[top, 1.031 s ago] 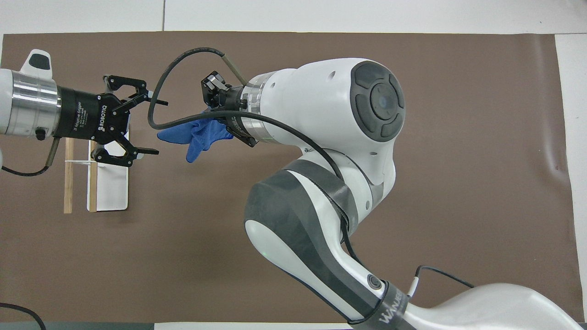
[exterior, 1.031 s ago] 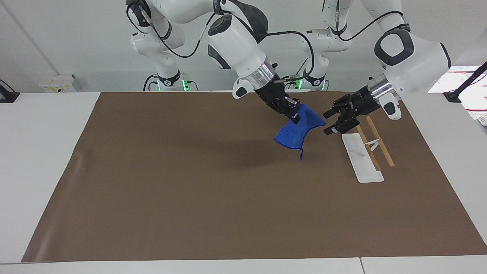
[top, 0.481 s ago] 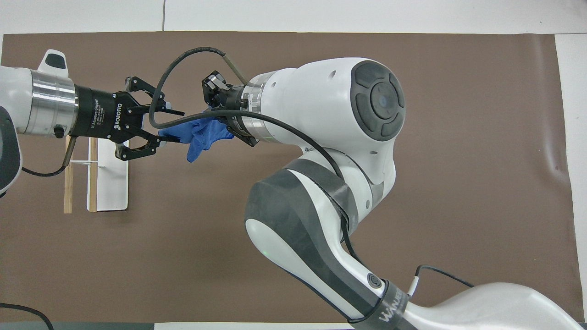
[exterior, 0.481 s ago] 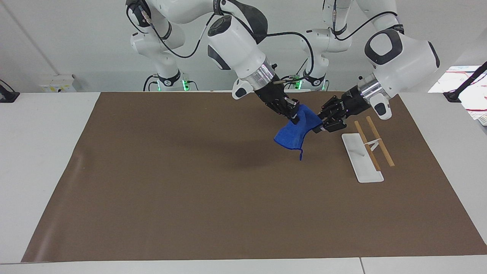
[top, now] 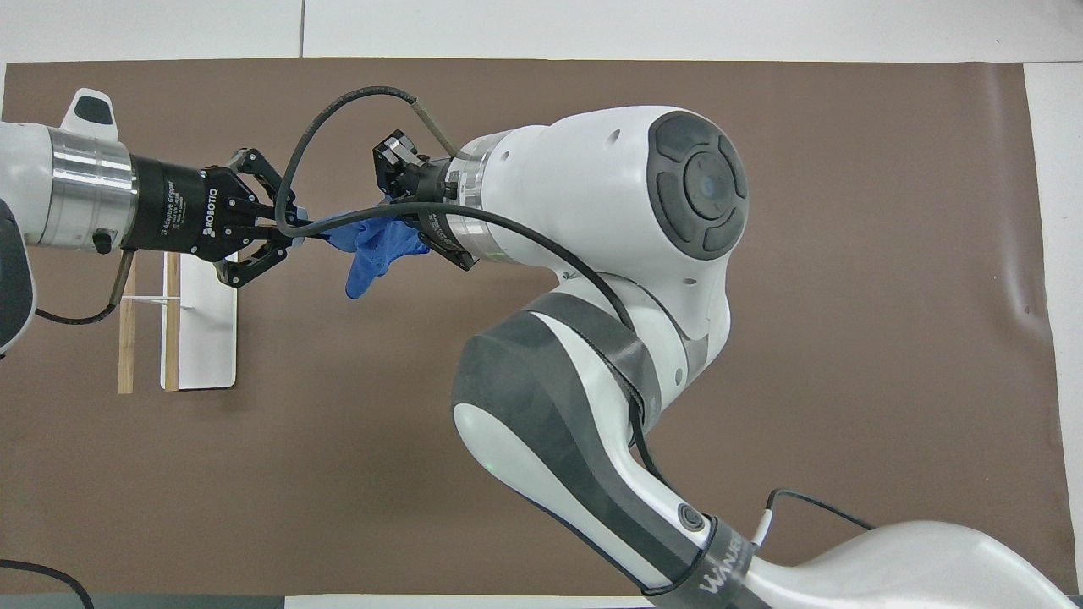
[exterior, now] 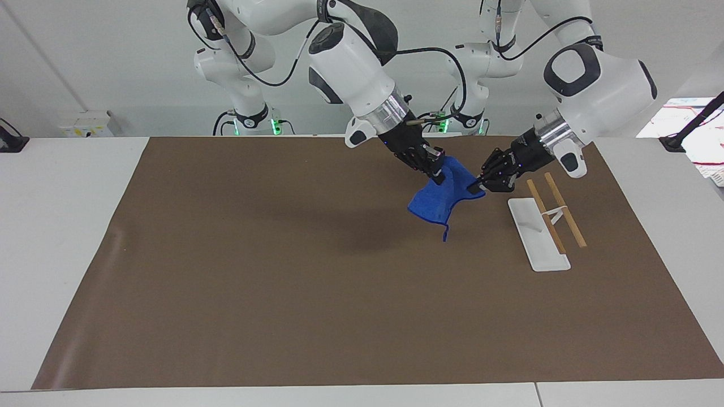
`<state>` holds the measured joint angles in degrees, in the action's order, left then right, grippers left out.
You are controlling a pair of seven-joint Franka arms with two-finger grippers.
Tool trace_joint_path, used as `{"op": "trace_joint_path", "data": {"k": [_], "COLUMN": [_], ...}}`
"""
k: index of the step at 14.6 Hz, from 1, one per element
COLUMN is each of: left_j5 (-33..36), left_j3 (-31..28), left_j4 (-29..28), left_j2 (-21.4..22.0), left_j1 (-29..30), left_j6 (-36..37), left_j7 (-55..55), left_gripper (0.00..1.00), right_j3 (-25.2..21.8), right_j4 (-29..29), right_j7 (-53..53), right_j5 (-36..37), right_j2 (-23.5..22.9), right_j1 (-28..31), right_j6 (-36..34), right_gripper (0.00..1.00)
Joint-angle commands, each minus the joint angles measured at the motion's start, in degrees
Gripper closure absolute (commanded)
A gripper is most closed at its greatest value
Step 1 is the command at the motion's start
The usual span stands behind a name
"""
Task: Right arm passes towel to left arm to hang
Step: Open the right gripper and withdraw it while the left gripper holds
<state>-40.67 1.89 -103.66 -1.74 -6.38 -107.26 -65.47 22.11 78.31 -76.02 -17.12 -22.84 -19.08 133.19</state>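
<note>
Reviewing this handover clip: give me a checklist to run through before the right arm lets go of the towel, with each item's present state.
1. Right tool shut on the blue towel: ok.
2. Left tool shut on the towel's corner: ok.
3. Towel clear of the brown mat, hanging in the air: ok.
4. Towel rack standing at the left arm's end of the table, with nothing on it: ok.
5. Left grip firm enough to carry the towel alone: cannot tell.

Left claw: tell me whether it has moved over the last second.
Yes. The left claw has travelled away from the white flat-based wooden-railed rack to the small blue cloth towel, closing on its corner.
</note>
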Motion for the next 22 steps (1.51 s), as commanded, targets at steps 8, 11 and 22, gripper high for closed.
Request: {"op": "trace_joint_path", "data": {"k": [8, 11, 22], "left_j5": [9.6, 14.6, 44.2], "left_j3": [0.3, 0.4, 0.5], "left_j4": [1.6, 1.6, -0.8], "left_j2": [2.5, 4.3, 6.1], "left_j1": [-0.7, -1.7, -5.6], "left_j6": [-2.1, -5.5, -10.9], "left_j7": [1.8, 5.9, 23.4], "left_gripper": [1.0, 1.0, 1.0], "right_j3": [0.3, -0.3, -0.3], "right_j4": [0.5, 0.4, 1.4], "right_j7": [0.0, 3.0, 42.5], "right_j5": [-0.4, 0.3, 16.9], "right_j2": [0.4, 0.4, 1.8], "right_j1": [1.1, 1.3, 19.1], "right_j6": [1.3, 1.3, -19.5], "right_gripper": [0.0, 0.0, 0.0]}}
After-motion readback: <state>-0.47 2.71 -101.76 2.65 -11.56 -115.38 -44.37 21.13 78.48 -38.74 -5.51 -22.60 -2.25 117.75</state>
